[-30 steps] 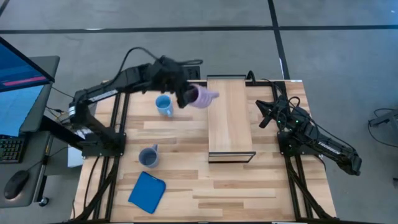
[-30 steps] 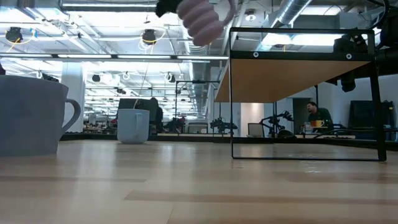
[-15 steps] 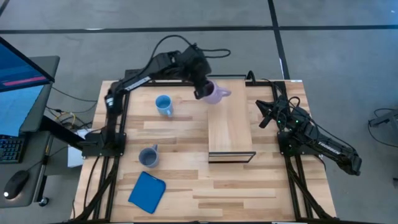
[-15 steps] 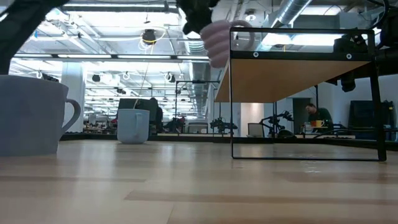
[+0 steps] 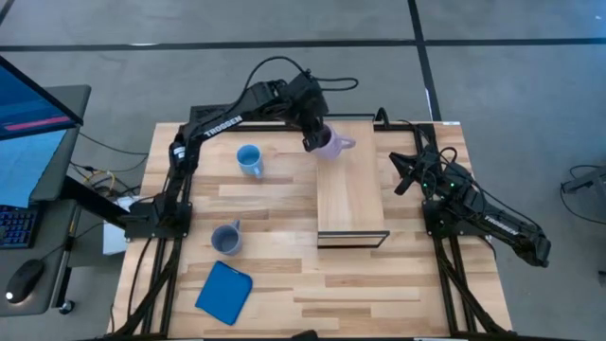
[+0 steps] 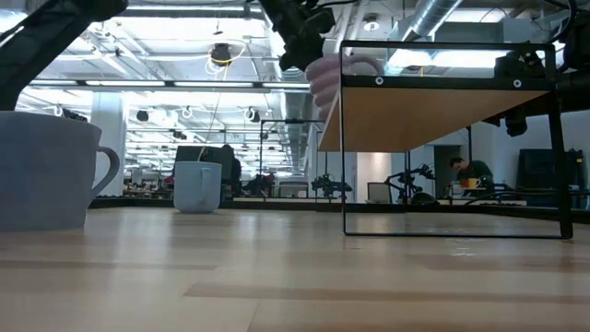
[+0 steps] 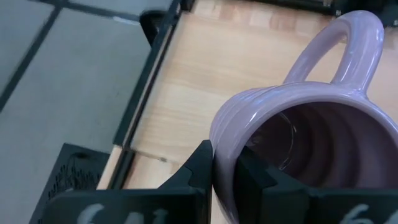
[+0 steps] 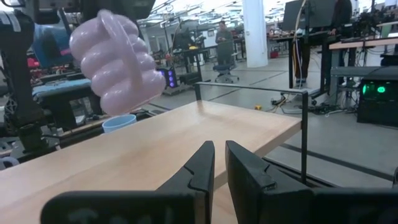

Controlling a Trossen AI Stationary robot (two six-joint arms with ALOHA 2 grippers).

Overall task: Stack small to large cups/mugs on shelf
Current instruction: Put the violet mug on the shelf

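Here the purple mug (image 5: 329,144) hangs in the air over the far left corner of the shelf (image 5: 350,189), clear of the board. The left gripper (image 5: 312,138) holds it by the rim: in the left wrist view the fingers (image 7: 200,163) are narrowed on the wall of the mug (image 7: 298,143), 1 inside the mouth and 1 outside. The mug is tilted, not upright. Seen from above, its handle points toward the right side of the table, out over the shelf; in the right wrist view the ribbed body (image 8: 118,62) slants above the pale board (image 8: 186,140) with open space beneath it. In the low view the mug (image 6: 323,78) sits just at the top left post of the shelf frame (image 6: 343,138), level with the shelf's top.

The blue mug (image 5: 250,160) stands upright on the table (image 5: 379,284) left of the shelf, apart from it, handle toward the near side. The grey-blue mug (image 5: 226,237) stands nearer the front left, handle pointing away toward the far right. A flat blue pad (image 5: 224,292) lies beyond that, at the near left.

The right gripper (image 5: 402,173) waits raised above the table beside the shelf's right edge, touching nothing; in its own wrist view the 2 fingers (image 8: 199,168) sit close together with only a slim gap.
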